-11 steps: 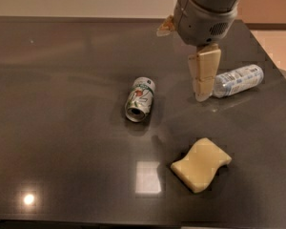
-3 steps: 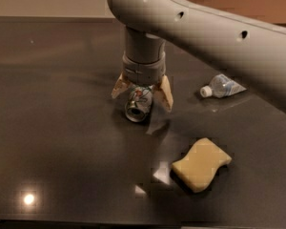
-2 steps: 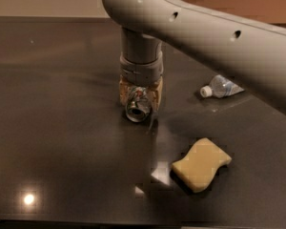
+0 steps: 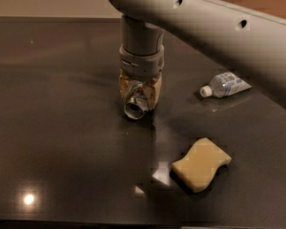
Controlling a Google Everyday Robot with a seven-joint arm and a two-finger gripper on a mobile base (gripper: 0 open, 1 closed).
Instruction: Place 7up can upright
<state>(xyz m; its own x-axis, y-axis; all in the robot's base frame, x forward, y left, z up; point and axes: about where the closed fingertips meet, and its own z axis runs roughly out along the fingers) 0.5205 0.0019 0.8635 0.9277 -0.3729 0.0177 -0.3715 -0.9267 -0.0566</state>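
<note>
The 7up can (image 4: 135, 106) lies on its side on the dark table (image 4: 62, 128), its silver end facing the front. My gripper (image 4: 139, 92) comes straight down over it, and its tan fingers (image 4: 127, 86) are closed against the can's two sides. Only the can's end and a little of its body show between them. The grey arm runs from the gripper up to the upper right.
A clear plastic water bottle (image 4: 225, 85) with a white cap lies on its side to the right. A yellow sponge (image 4: 201, 164) lies at the front right. A light glare spot (image 4: 28, 199) shows at the front left.
The gripper moved from beside the bottle to over the can. Its fingers, spread around the can a second ago, have closed on it. The can still lies in the same place.
</note>
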